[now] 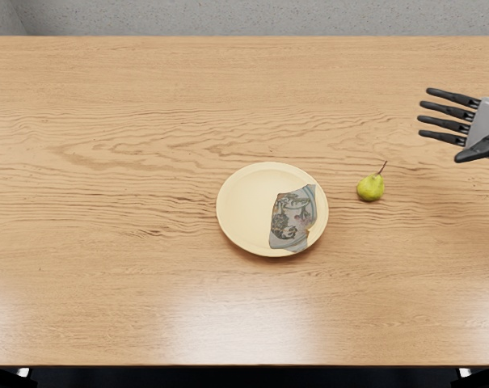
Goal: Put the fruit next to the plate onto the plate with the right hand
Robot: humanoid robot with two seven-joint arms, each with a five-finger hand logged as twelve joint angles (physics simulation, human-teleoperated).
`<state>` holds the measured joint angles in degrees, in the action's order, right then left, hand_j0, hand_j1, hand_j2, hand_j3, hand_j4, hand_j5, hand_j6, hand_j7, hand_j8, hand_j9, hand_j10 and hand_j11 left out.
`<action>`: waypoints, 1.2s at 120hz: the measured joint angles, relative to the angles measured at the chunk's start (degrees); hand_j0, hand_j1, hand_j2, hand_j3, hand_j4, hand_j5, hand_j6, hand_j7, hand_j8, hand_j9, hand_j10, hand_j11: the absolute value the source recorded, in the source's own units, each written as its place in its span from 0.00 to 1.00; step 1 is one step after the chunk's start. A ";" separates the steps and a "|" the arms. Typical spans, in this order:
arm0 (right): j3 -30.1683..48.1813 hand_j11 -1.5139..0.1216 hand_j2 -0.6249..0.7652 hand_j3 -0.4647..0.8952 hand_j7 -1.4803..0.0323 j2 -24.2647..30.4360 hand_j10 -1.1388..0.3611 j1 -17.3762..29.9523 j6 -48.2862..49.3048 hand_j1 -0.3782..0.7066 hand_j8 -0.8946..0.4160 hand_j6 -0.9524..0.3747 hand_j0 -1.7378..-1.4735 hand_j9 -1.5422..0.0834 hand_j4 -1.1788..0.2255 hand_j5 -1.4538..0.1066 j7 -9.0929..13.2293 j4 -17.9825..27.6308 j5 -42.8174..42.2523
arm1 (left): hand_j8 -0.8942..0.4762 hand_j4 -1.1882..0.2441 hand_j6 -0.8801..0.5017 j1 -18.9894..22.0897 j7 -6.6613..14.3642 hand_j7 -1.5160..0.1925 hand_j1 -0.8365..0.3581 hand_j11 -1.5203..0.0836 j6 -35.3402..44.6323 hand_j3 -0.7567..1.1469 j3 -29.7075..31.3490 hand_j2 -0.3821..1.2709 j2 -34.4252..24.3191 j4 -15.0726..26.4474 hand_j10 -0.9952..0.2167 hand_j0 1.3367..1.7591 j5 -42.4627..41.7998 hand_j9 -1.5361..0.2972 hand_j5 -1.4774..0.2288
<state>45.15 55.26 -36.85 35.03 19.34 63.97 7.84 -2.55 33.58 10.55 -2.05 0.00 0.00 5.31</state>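
So we've got the right hand (469, 127) at the right edge of the table (107, 121), fingers spread, gripping nothing | pear (371, 187) just beside the plate (244, 202), on its right-edge side, not touching

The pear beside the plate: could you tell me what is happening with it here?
The right hand hovers over the table at the right edge, fingers spread, holding nothing. The pear lies on the table right of the plate, apart from it, not yet picked up. The plate carries a patterned piece on its right side.
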 joint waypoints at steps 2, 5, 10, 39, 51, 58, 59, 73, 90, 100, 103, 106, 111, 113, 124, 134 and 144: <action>0.00 0.93 0.45 0.34 0.98 0.04 0.76 0.00 0.00 0.03 0.68 0.72 0.30 0.95 0.84 0.93 0.00 0.00 0.00 | 0.65 0.83 0.63 0.00 0.00 0.89 0.99 0.95 0.00 0.40 0.00 0.23 0.00 0.00 0.82 0.76 0.01 0.84 0.87; 0.00 0.93 0.45 0.34 0.98 0.08 0.76 0.01 0.00 0.03 0.68 0.72 0.30 0.95 0.84 0.93 0.00 -0.02 -0.02 | 0.65 0.83 0.63 0.00 0.00 0.89 0.99 0.95 0.00 0.40 0.00 0.23 0.00 0.00 0.82 0.76 -0.01 0.84 0.87; -0.03 0.93 0.45 0.34 0.98 0.09 0.76 0.01 0.00 0.03 0.68 0.72 0.30 0.95 0.84 0.93 0.01 -0.01 -0.05 | 0.65 0.83 0.63 0.00 0.00 0.89 0.99 0.95 0.00 0.40 0.00 0.23 0.00 0.00 0.82 0.76 0.00 0.84 0.87; -0.22 0.93 0.45 0.34 0.98 -0.64 0.76 -2.24 0.00 0.03 0.69 0.72 0.30 0.95 0.84 0.93 0.39 0.19 -3.28 | 0.65 0.83 0.63 0.00 -0.01 0.89 0.99 0.95 0.00 0.40 0.00 0.23 0.00 0.00 0.82 0.76 0.00 0.84 0.87; -0.24 0.93 0.45 0.34 0.98 -3.06 0.76 -5.74 0.00 0.03 0.68 0.72 0.30 0.95 0.84 0.93 0.47 0.62 -9.42 | 0.65 0.83 0.63 0.00 -0.01 0.89 0.99 0.95 0.00 0.40 0.00 0.23 0.00 0.00 0.82 0.76 0.00 0.84 0.87; -0.17 0.93 0.45 0.34 0.98 -3.77 0.76 -7.19 0.00 0.03 0.68 0.72 0.30 0.95 0.84 0.93 0.50 2.15 -14.07 | 0.65 0.83 0.63 0.00 -0.01 0.89 0.99 0.95 0.00 0.40 0.00 0.23 0.00 0.00 0.82 0.76 0.00 0.84 0.87; -0.16 0.93 0.45 0.34 0.98 -3.83 0.76 -7.37 0.00 0.03 0.68 0.72 0.30 0.95 0.84 0.93 0.50 2.49 -14.76 | 0.65 0.83 0.63 0.00 -0.01 0.89 0.99 0.95 0.00 0.40 0.00 0.23 0.00 0.00 0.82 0.76 0.00 0.84 0.87; -0.05 0.93 0.45 0.34 0.98 -3.82 0.76 -8.70 0.00 0.03 0.68 0.72 0.30 0.95 0.84 0.93 0.52 9.71 -25.38 | 0.65 0.83 0.63 0.00 -0.01 0.89 0.99 0.95 0.00 0.40 0.00 0.23 0.00 0.00 0.82 0.76 -0.01 0.84 0.87; -0.65 0.93 0.45 0.34 0.98 -3.94 0.76 -8.68 -6.60 0.03 0.68 0.72 0.30 0.95 0.84 0.93 1.56 17.51 -40.08 | 0.65 0.83 0.63 0.00 0.00 0.89 0.99 0.95 0.00 0.40 0.00 0.23 0.00 0.00 0.82 0.76 -0.02 0.84 0.87; -2.13 0.93 0.45 0.34 0.98 -5.45 0.76 -8.66 -15.60 0.03 0.68 0.72 0.30 0.95 0.84 0.93 5.70 20.28 -48.87 | 0.65 0.83 0.63 0.00 -0.01 0.89 0.99 0.95 0.00 0.40 0.00 0.23 0.00 0.00 0.82 0.76 -0.01 0.84 0.87; -2.54 0.93 0.45 0.34 0.98 -6.03 0.76 -8.66 -18.32 0.03 0.68 0.72 0.30 0.95 0.84 0.93 7.11 20.88 -51.48 | 0.65 0.83 0.63 0.00 -0.01 0.89 0.99 0.95 0.00 0.40 0.00 0.23 0.00 0.00 0.82 0.76 -0.02 0.84 0.87; -2.97 0.93 0.45 0.34 0.98 -6.61 0.76 -8.67 -20.83 0.03 0.68 0.72 0.30 0.95 0.84 0.93 8.49 21.40 -54.02 | 0.65 0.83 0.63 0.00 0.00 0.89 0.99 0.95 0.00 0.40 0.00 0.23 0.00 0.00 0.82 0.76 -0.02 0.84 0.87; -3.54 0.93 0.45 0.34 0.98 -7.78 0.76 -8.71 -24.08 0.03 0.68 0.72 0.30 0.95 0.84 0.93 10.59 22.06 -57.95 | 0.65 0.83 0.63 0.00 0.01 0.89 0.99 0.95 0.00 0.40 0.00 0.23 0.00 0.00 0.82 0.76 -0.03 0.84 0.87; -3.72 0.93 0.45 0.34 0.98 -8.34 0.76 -8.74 -25.09 0.03 0.68 0.72 0.30 0.95 0.84 0.93 11.34 22.25 -59.48 | 0.65 0.83 0.63 0.00 0.01 0.89 0.99 0.95 0.00 0.40 0.00 0.23 0.00 0.00 0.82 0.76 -0.03 0.84 0.87; -5.11 0.93 0.45 0.34 0.98 -11.86 0.76 -9.05 -28.50 0.03 0.68 0.71 0.30 0.95 0.84 0.93 13.87 22.87 -67.45 | 0.65 0.83 0.63 0.00 0.00 0.89 0.99 0.95 0.00 0.40 0.01 0.23 0.00 0.00 0.82 0.76 0.00 0.84 0.87; -6.22 0.93 0.45 0.34 0.98 -14.03 0.76 -9.03 -30.92 0.03 0.68 0.71 0.30 0.95 0.84 0.93 14.86 23.06 -73.20 | 0.65 0.83 0.63 0.00 0.00 0.89 0.99 0.95 0.00 0.40 0.01 0.23 0.00 0.00 0.82 0.76 0.01 0.84 0.87; -8.24 0.93 0.45 0.34 0.98 -15.21 0.76 -8.97 -34.78 0.03 0.68 0.71 0.30 0.95 0.84 0.93 15.30 22.99 -76.07 | 0.65 0.83 0.63 0.00 0.00 0.89 0.99 0.95 0.00 0.40 0.01 0.23 0.00 0.00 0.82 0.76 -0.01 0.84 0.87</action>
<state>36.91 40.05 -45.82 0.24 34.64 86.96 -68.23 -2.55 33.57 10.55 -2.05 0.00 0.00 5.30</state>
